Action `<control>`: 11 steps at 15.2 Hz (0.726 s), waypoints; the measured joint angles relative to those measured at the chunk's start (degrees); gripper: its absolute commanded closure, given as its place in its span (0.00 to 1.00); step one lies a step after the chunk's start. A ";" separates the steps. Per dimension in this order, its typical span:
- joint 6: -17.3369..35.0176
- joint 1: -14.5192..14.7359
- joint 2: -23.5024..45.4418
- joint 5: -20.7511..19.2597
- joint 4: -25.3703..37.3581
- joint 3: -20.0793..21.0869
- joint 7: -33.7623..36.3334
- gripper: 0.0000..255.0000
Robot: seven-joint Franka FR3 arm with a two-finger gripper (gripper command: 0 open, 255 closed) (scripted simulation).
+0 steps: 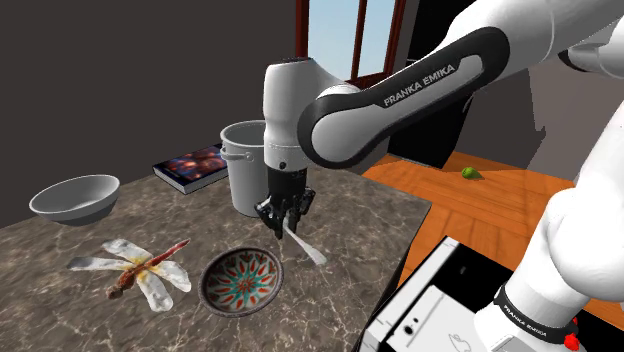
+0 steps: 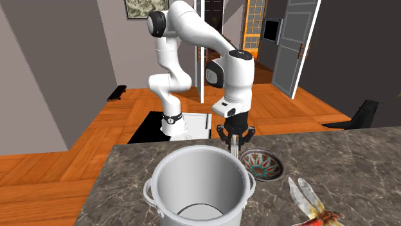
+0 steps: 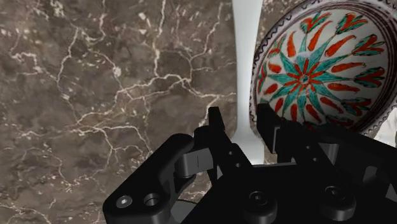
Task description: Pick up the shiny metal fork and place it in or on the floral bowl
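Fork (image 1: 306, 246), drawn pale and glossy, is clamped at 1 end between the 2 black fingers of the gripper (image 1: 285, 222). From there it slants down toward the shoulder view's right, over the marble counter (image 1: 390, 215). We cannot tell whether its far tip touches the stone. Floral bowl (image 1: 242, 280), red and teal inside, stands upright on the counter just below and left of the gripper in the shoulder view, near the fork but apart from it. Wrist view: the fingers (image 3: 215, 126) grip the fork (image 3: 245, 70), whose length runs alongside the bowl (image 3: 318, 70). Second exterior view: we note the gripper (image 2: 234, 136) at frame centre, the fork (image 2: 235, 147) hanging beneath it and the bowl (image 2: 262, 164) just to its right, all behind a tall grey pot (image 2: 199, 186) in the foreground. In the shoulder view that pot (image 1: 243, 165) stands behind the gripper. A dragonfly figure (image 1: 135, 268) lies left of the floral bowl, 1 plain grey bowl (image 1: 75, 197) sits further left, and a book (image 1: 192, 165) lies beside the pot.
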 measured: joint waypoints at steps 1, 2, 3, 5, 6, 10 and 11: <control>-0.43 0.65 2.01 -1.16 2.24 0.48 1.70 1.00; -0.68 1.38 4.48 -2.56 4.71 0.82 3.41 1.00; -1.23 2.15 6.52 -3.73 7.04 1.09 4.94 1.00; -2.53 4.04 10.71 -6.11 12.07 1.45 7.96 1.00; -3.21 5.05 13.15 -7.41 14.87 1.44 9.32 1.00; -4.72 8.37 19.58 -10.65 22.06 1.15 12.88 1.00; -4.19 8.48 19.92 -10.87 21.83 1.07 13.06 1.00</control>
